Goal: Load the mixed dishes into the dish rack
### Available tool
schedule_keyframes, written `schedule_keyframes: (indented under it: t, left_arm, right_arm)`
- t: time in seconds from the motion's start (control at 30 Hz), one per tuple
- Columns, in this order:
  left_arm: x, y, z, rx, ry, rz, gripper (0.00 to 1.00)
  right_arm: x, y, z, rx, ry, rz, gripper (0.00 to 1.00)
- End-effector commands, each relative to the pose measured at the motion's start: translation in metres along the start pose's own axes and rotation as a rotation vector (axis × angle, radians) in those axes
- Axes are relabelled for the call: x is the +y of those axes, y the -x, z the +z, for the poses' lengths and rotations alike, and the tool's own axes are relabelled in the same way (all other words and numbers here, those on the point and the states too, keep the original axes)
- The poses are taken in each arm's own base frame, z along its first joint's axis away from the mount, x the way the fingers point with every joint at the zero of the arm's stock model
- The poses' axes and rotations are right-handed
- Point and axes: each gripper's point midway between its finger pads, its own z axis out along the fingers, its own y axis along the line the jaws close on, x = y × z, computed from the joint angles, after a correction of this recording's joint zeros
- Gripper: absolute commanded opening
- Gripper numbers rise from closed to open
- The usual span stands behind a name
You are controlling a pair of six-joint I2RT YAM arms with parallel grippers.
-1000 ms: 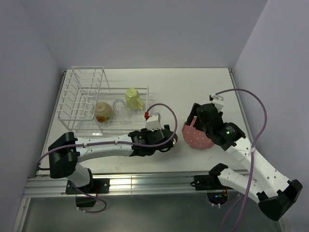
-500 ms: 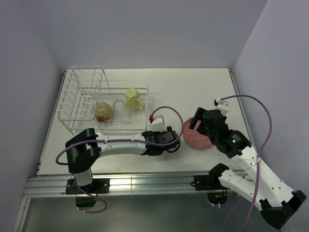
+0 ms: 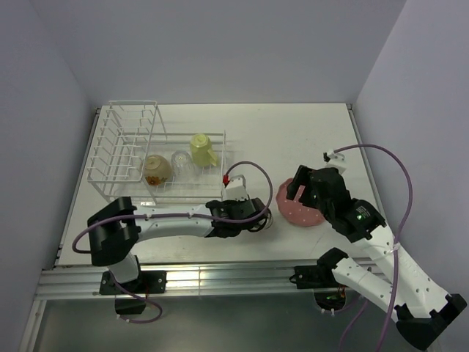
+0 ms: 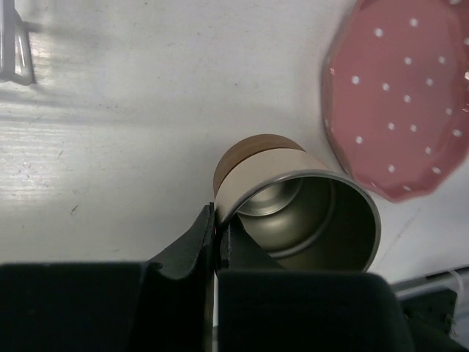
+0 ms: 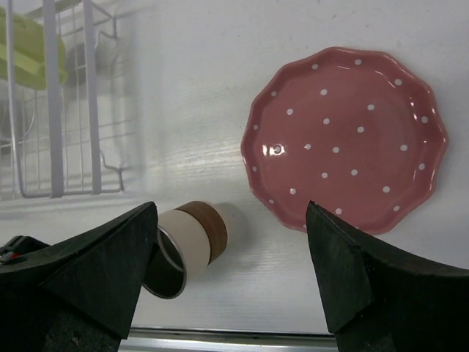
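Observation:
The small steel cup (image 4: 308, 213), cream and brown outside, stands upright on the white table. My left gripper (image 4: 215, 224) is shut on its rim, one finger inside and one outside. From above, the left gripper (image 3: 253, 216) covers most of the cup. The pink white-dotted plate (image 3: 297, 210) lies flat just right of it. My right gripper (image 5: 231, 216) hangs open above the table, with the cup (image 5: 194, 238) and the plate (image 5: 344, 139) both below it. The dish rack (image 3: 124, 147) holds the cream bowl (image 3: 156, 169), the clear glass tumbler (image 3: 181, 163) and the yellow-green mug (image 3: 201, 149).
The rack's tall slotted section (image 3: 117, 132) stands at the far left; its low basket end reaches close to my left wrist. Purple cables loop over both arms. The table's near edge is a metal rail (image 3: 220, 277). Grey walls close in three sides.
The left gripper has gone from open to shut on the cup's rim. The right arm has barely moved, still over the plate.

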Motion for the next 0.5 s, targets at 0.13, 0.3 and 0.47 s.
schedule_keyframes:
  t: [0.13,0.3,0.47]
  left_arm:
    - [-0.046,0.042,-0.098,-0.008,-0.408,-0.026,0.0]
    - [-0.036,0.067,-0.154,-0.077,-0.636,-0.032,0.0]
    - [-0.015,0.106,-0.219,-0.194,-0.841,-0.115,0.0]
  right_arm:
    - [0.058,0.021,-0.046,0.021,0.336,-0.031,0.89]
    - [0.12,0.028,-0.099,0.072,0.729,-0.046,0.88]
    - [0.167,0.031,-0.141,0.132,1.07,-0.04,0.88]
